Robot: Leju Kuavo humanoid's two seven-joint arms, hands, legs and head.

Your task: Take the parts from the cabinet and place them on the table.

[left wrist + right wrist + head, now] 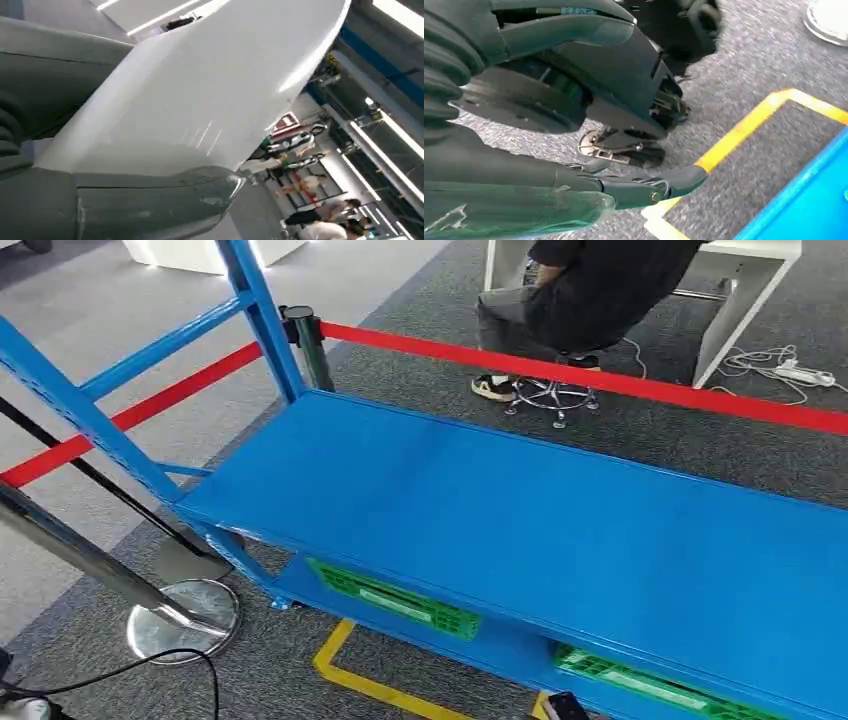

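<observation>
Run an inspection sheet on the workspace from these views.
Surface: blue shelf top, nothing seen on it.
Job's things: two green bins on the shelf below, contents hidden.
Clutter: nothing seen.
Hands: left hand lies against a large white surface, grip cannot be told; right hand hangs above the carpet, fingers apart, holding nothing.
Cables: black cable on the floor; white cables and power strip beside the white table.
Surroundings: red barrier belt on stanchions; person seated on a stool behind it; yellow floor tape.
</observation>
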